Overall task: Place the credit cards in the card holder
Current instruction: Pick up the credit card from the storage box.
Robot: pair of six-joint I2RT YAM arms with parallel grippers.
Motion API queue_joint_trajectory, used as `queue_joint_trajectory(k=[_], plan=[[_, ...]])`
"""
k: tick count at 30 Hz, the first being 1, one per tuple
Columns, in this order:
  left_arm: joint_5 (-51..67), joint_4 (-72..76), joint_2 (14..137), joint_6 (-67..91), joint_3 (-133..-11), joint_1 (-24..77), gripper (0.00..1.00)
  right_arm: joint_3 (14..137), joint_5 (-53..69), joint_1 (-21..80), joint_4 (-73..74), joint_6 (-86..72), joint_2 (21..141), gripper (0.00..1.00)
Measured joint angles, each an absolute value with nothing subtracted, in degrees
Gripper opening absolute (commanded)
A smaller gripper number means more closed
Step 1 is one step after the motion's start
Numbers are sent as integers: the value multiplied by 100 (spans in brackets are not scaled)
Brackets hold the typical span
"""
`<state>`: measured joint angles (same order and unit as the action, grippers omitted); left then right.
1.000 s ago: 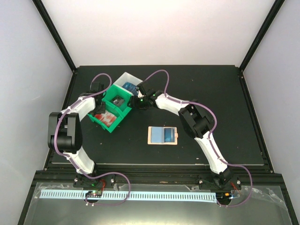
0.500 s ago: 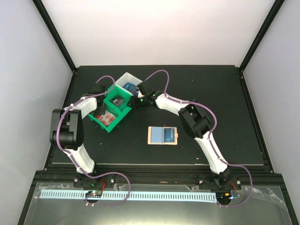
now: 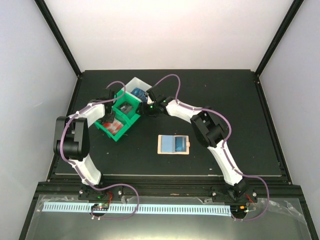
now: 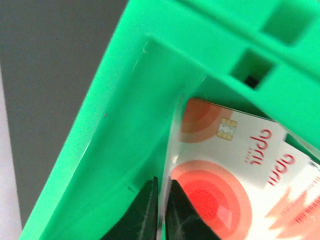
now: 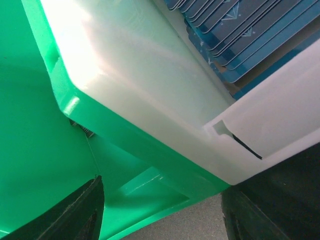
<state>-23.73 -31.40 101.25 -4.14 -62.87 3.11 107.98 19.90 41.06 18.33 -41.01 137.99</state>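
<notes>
The tan card holder [image 3: 162,145] lies open on the black table with a blue card [image 3: 179,144] on it. Red-and-white credit cards [image 3: 115,126] lie in the front green bin [image 3: 118,136]; they also show in the left wrist view [image 4: 225,165]. My left gripper [image 3: 106,121] is inside that bin, its jaws [image 4: 161,210] shut on the edge of a red card. My right gripper [image 3: 145,107] is open, with its jaws [image 5: 165,215] straddling the corner where the green bin [image 5: 150,165] meets the white bin [image 5: 150,75]. Blue cards [image 5: 240,35] stand in the white bin.
A second green bin [image 3: 131,115] behind the front one holds a dark card [image 3: 125,106]. The white bin [image 3: 131,83] stands at the back. The bins stand stepped at the table's back left. Black frame rails run along the table's edges.
My left arm has swung right towards the bins and its gripper has gone into the front green bin. The right arm and the card holder have not moved.
</notes>
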Motion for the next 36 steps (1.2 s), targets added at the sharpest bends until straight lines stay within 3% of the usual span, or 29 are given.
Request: queue_joint_trajectory(k=[8,15,22,29,32,36], plan=[[-2552,-3653,9100,10,-6278,679,2,10728,1992,4075,2152,-3726,13607,73],[-2056,-4058,7907,419,-6010,672,2,10071,2119,4010,2318,-3424,12462,82],[913,-3852,6576,545,-5850,685,1,8429,2923,3758,1275,-3205,10582,88],[3948,-2862,6184,967,-5522,749,2,7677,3959,3701,-82,-3745,10149,88],[4762,-2316,6119,1319,-5483,753,2,7596,4276,3710,-578,-4062,10149,86],[5345,-1640,5964,1892,-5273,701,2,7413,4729,3682,-1369,-4493,10031,76]])
